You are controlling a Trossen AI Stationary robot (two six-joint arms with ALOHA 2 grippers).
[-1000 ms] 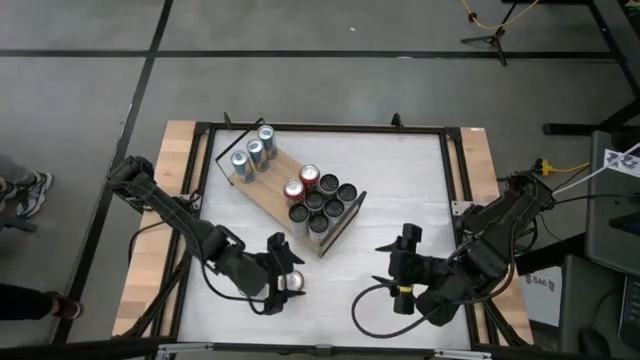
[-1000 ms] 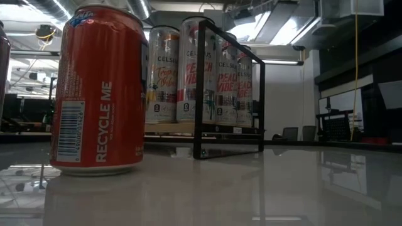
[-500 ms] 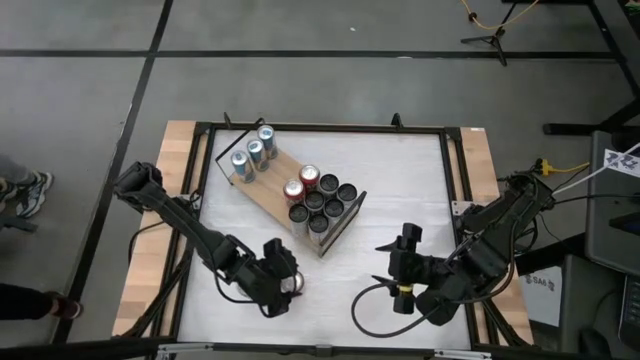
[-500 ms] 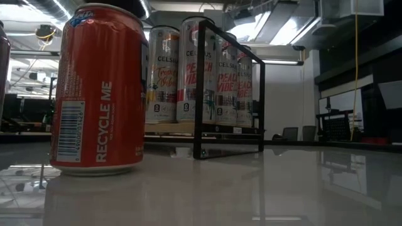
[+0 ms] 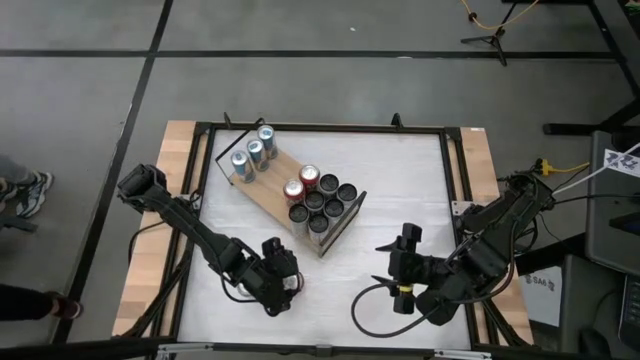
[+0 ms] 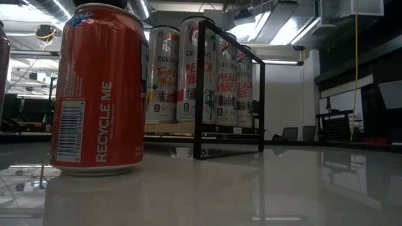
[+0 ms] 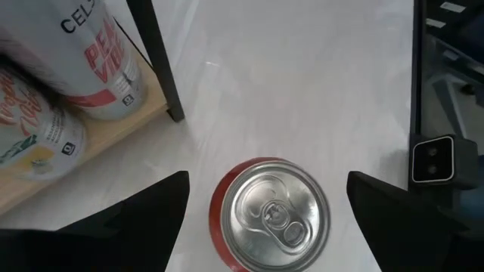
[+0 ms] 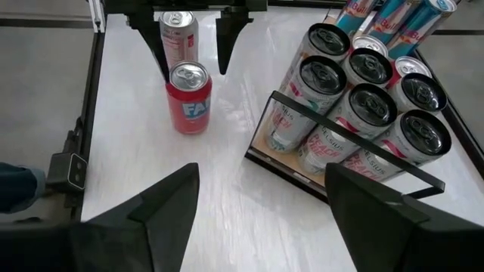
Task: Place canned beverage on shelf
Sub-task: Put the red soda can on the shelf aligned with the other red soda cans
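A red can [image 7: 271, 215] with a silver top stands upright on its base on the white table [image 5: 400, 180], near the front left; it also shows large in the low view [image 6: 97, 88]. My left gripper [image 7: 267, 181] is open and slants down over it, one finger on either side of the can's top, with a gap on both sides. The shelf [image 5: 268, 190], a light-wood board in a black wire frame, lies slantwise at mid-table and carries several cans [image 8: 363, 98]. My right gripper [image 8: 262, 168] hangs open at the front right with nothing between its fingers.
A second, paler can [image 8: 178, 30] stands just behind the red one, seen between my left fingers in the right wrist view. The shelf's black frame corner [image 7: 162, 68] is close beyond the red can. Bare tabletop [image 5: 410, 210] lies between the shelf and my right arm.
My left gripper has sunk toward the red can and tipped further downward; in the high view it now covers most of the can's top, which showed beside it before. The can has stayed in place.
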